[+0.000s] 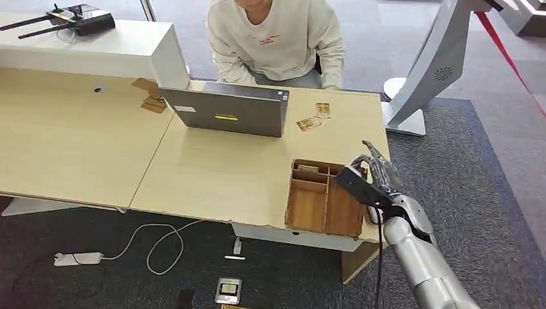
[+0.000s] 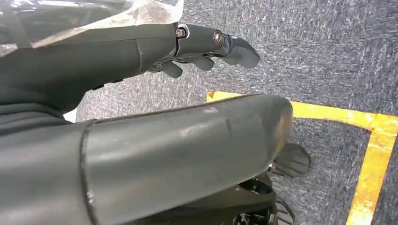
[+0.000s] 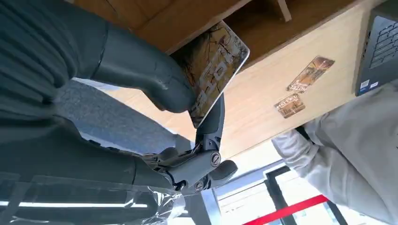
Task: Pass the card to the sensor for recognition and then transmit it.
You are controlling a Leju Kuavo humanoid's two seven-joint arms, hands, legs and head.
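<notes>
Worktop [image 1: 212, 174], pale wood, carrying a laptop [image 1: 226, 112] at 12 o'clock and a wooden compartment tray [image 1: 325, 199] at 4 o'clock. Seated person [image 1: 277, 38] behind the laptop. Right robot hand [image 1: 373, 180] raised over the tray's right edge, pinching the card [image 3: 213, 65] between thumb and finger. Two loose cards [image 1: 315, 117] at 1 o'clock of the tray. Left robot hand [image 2: 206, 49] hanging empty over the carpet, fingers extended. Step judged: card lifted, presentation pending; sensor not identifiable, so next move needs locating it.
</notes>
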